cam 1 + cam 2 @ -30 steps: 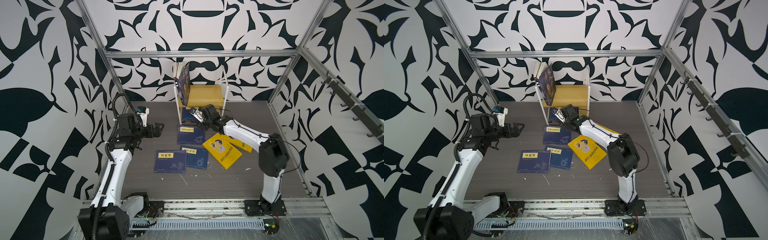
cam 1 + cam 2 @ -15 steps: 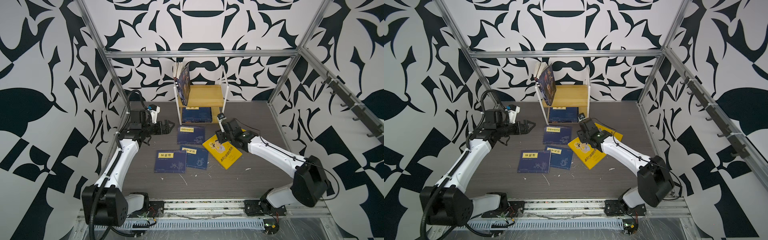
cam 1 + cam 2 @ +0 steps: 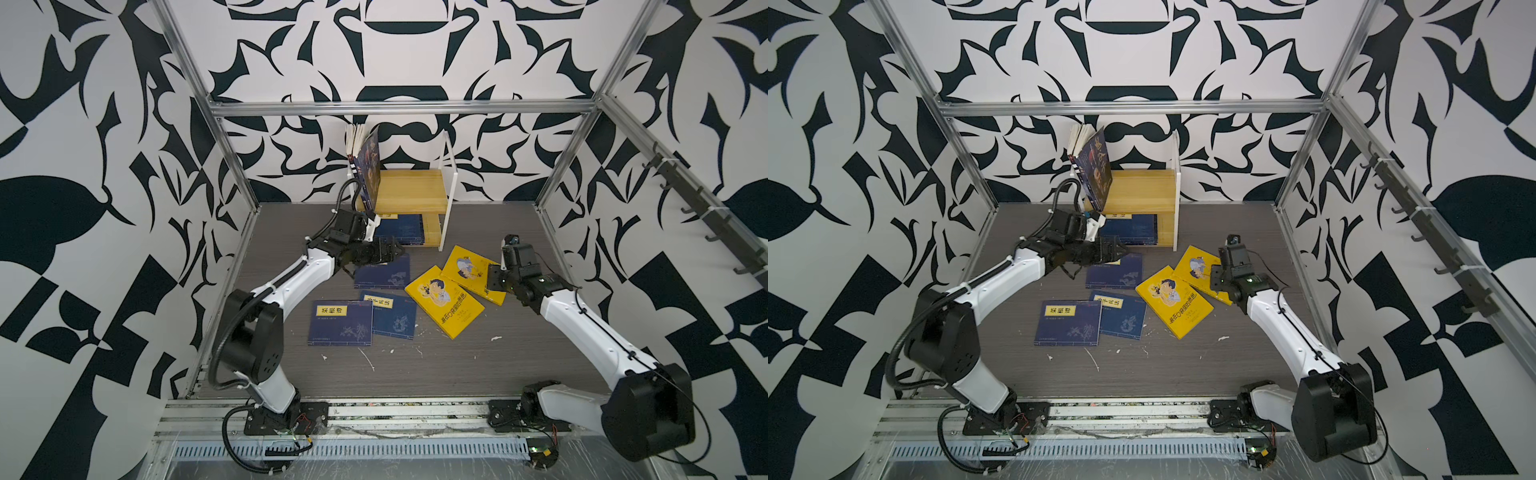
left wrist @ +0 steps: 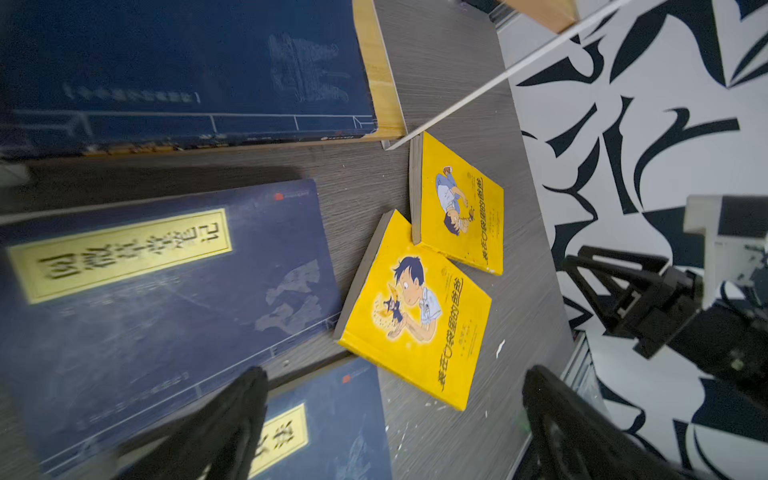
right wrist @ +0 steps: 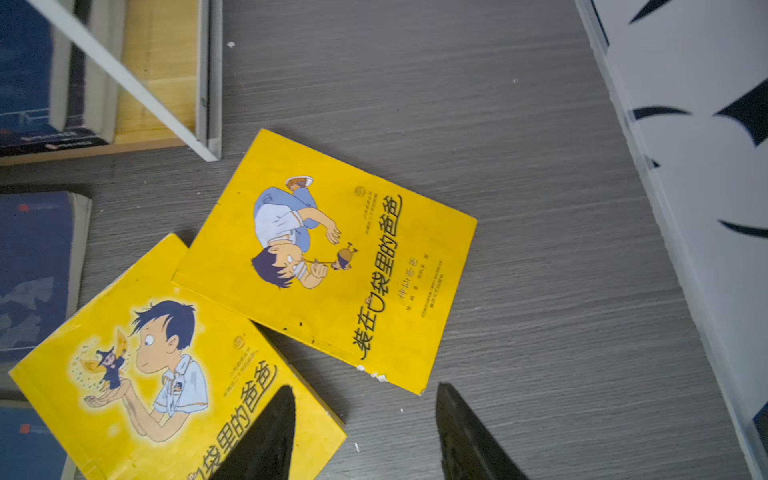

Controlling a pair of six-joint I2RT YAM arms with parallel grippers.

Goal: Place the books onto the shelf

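Pulled back from the shelf (image 3: 411,191), where a navy book (image 3: 401,229) now lies on the lower board, your right fingers (image 5: 465,432) hang part-open and empty over the yellow books (image 5: 332,257) beside it, while your wide-open left fingers (image 4: 232,415) near the next navy book (image 3: 382,276) in front.

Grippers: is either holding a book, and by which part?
Neither. The left gripper hovers open over a navy book; the right gripper is open over a yellow book, with nothing between its jaws.
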